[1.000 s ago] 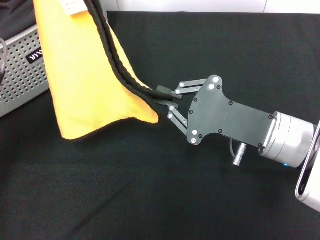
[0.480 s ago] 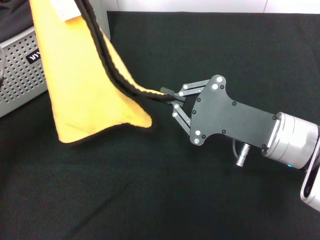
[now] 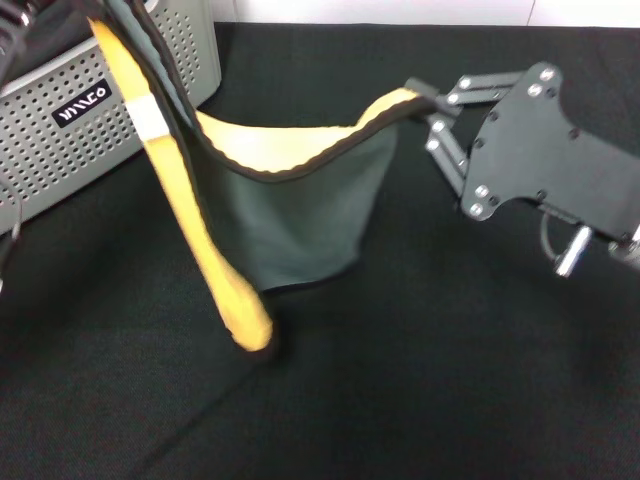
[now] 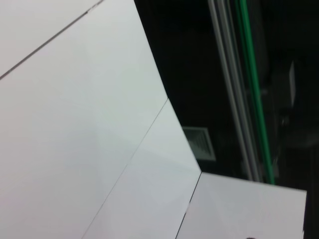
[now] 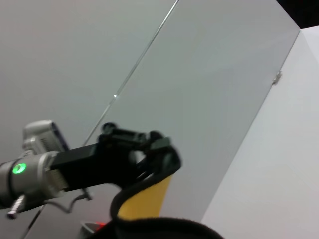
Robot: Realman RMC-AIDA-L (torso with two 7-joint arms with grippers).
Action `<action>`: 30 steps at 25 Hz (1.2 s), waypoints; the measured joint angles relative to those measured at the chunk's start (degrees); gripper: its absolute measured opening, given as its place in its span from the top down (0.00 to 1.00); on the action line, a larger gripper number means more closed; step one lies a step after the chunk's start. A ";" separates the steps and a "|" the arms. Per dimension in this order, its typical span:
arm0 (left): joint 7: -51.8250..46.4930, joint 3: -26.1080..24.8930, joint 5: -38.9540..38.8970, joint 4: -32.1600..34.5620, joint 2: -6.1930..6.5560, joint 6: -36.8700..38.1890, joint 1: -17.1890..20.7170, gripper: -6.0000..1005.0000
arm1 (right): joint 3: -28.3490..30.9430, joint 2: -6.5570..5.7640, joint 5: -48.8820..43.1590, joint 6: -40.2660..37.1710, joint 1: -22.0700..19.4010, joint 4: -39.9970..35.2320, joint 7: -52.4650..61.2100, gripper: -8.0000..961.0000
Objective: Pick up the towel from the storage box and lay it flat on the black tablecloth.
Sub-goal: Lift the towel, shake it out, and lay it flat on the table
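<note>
We hold the towel (image 3: pixel 300 215) out of the box (image 3: pixel 60 130), both pincers (image 3: pixel 415 100) (image 5: pixel 149 149) clamped on corners; laying flat on the tablecloth (image 3: pixel 450 350) remains.

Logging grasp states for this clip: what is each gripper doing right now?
Left gripper: shut on the towel, holding one corner up.
Right gripper: shut on the towel's opposite corner, above the black tablecloth.

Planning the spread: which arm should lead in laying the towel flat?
The right. Its claw grips the towel corner over open black tablecloth; the left claw holds the other corner by the storage box.
</note>
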 joint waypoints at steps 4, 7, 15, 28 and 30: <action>3.24 0.00 2.84 -0.20 0.31 0.00 2.06 0.95 | 4.58 0.31 -3.53 0.00 -1.74 -3.11 2.84 0.98; 4.62 0.01 4.11 -0.28 0.84 0.00 3.45 0.95 | 7.76 0.83 -5.65 -0.01 -3.56 -5.89 4.97 0.99; 5.74 0.08 5.06 -0.27 2.03 0.20 5.62 0.95 | 14.19 1.06 -6.20 -2.05 -6.51 -9.55 12.16 0.98; 5.80 0.17 7.57 0.17 3.20 2.57 5.53 0.95 | 20.34 0.10 -13.31 -9.01 -7.96 -8.04 38.38 0.99; 5.75 0.30 9.18 0.46 3.20 3.59 5.31 0.95 | 20.54 0.53 -15.53 -8.94 -7.76 -7.83 42.47 0.99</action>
